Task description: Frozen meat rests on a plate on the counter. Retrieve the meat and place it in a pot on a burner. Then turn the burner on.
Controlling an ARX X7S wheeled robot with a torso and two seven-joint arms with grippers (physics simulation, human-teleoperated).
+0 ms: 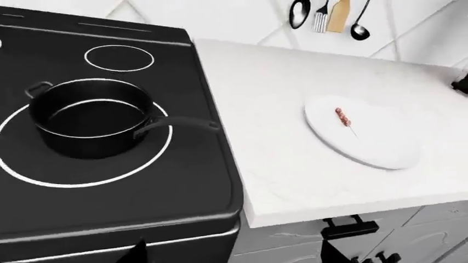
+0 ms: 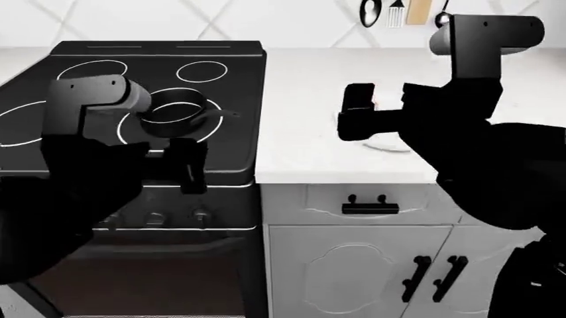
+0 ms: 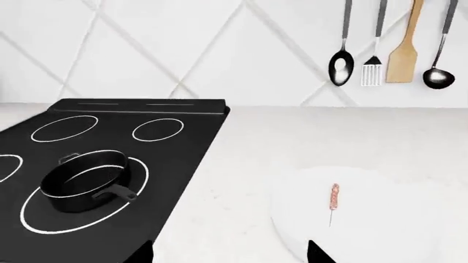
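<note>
While on its plate [image 3: 380,230], meat [image 3: 334,196] (tiny) lies near right gripper [image 2: 358,112].

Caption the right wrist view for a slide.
Meat lies on the plate on the counter; pot sits empty.

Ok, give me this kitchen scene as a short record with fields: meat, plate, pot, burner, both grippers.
meat: thin reddish-pink strip, lying on the plate, not grasped
plate: wide white round plate, on the white marble counter beside the stove
pot: small round black metal pot, empty, standing inside the burner ring
burner: large white ring on black glass cooktop
left gripper: over the stove's front edge, holding nothing
right gripper: above the plate, jaw state unclear
</note>
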